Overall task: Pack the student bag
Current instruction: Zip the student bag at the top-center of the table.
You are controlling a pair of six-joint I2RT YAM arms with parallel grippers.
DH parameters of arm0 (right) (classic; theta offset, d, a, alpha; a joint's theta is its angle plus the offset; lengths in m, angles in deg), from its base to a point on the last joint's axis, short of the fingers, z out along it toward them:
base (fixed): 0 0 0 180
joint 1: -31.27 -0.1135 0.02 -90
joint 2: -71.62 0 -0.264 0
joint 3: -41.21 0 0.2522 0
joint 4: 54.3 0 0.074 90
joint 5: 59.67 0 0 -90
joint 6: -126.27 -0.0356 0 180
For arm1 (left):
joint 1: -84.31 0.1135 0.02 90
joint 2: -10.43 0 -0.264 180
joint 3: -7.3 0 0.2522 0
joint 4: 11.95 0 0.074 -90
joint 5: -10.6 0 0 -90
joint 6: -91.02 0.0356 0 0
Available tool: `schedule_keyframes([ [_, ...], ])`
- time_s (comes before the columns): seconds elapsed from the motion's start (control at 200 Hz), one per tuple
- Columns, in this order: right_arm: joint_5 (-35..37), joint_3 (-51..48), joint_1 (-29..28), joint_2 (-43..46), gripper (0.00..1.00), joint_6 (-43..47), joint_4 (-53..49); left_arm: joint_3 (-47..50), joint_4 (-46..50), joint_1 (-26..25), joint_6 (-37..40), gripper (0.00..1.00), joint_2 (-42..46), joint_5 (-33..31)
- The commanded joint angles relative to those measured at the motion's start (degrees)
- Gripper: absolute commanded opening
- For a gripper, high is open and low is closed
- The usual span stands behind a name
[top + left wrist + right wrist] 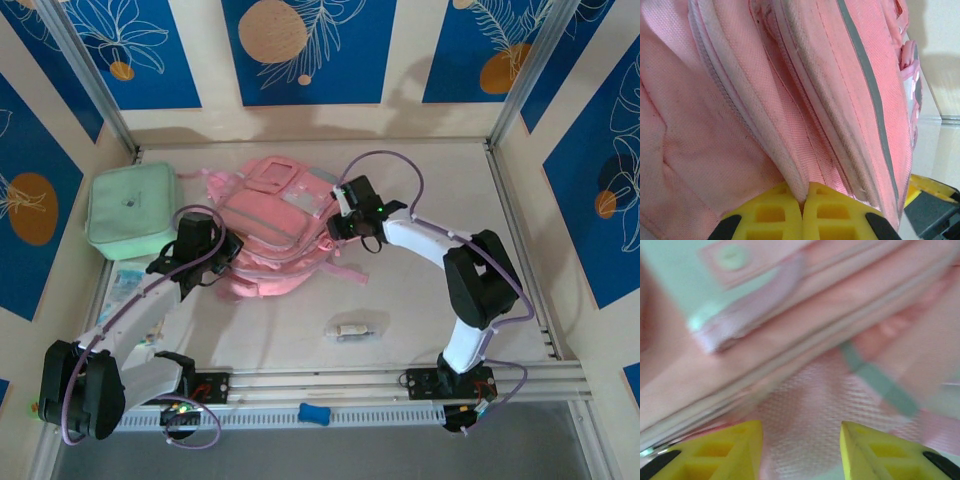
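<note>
The bag (pixel 270 235) takes up the table's middle. At its 9 o'clock the case (pixel 132 210) lies just beside it, and the left gripper (pixel 225 250), pinched on a bag fold, sits in the gap between them. The right gripper (pixel 338 225), fingers apart, crowds the 3 o'clock edge. Beyond it the table (pixel 450 180) is bare. At 5 o'clock a tube (pixel 352 330) lies well apart, with open tabletop between.

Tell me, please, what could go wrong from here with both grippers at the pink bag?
1. The left gripper is shut on only a thin seam edge of the student bag; a pull may slip it free.
2. The right gripper is open over loose layered fabric, so closing could catch the wrong layer.
</note>
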Motion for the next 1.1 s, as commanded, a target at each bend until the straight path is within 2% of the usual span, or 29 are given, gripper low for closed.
schedule_keyframes([
  [0.0, 2.7, 0.9, 1.6, -0.1, 0.44, -3.1, -3.4, -2.5, -0.1, 1.1, 2.7, 0.00, -0.1, -1.1],
  [0.065, 2.0, 0.7, 1.8, 0.6, 0.42, -2.7, -3.8, -2.4, -0.2, 1.1, 2.6, 0.00, 0.1, -1.1],
  [0.14, -2.1, -0.8, 1.2, 2.4, 0.41, -0.5, -2.3, -2.5, -0.4, 1.2, 2.9, 0.00, 0.3, -1.1],
  [0.24, -7.4, -4.1, -0.5, 5.5, 0.45, 2.4, 1.7, -3.0, 0.2, 1.4, 3.2, 0.00, 0.2, -1.0],
  [0.57, -18.6, -6.9, -1.3, 4.4, 0.45, 16.8, 9.2, -3.5, 0.0, 1.9, 3.5, 0.00, 0.0, 0.7],
  [0.665, -19.0, -6.4, -1.1, 3.1, 0.46, 19.7, 10.1, -4.1, 0.2, 2.0, 4.2, 0.00, -0.3, 1.1],
  [0.955, -26.3, -8.5, -0.8, 2.7, 0.50, 26.0, 12.4, -5.0, 0.0, 2.3, 4.5, 0.00, -1.6, 2.3],
  [1.096, -24.6, -11.1, -0.3, 4.3, 0.51, 25.9, 14.4, -5.0, -0.2, 2.5, 4.4, 0.00, -1.6, 2.3],
])
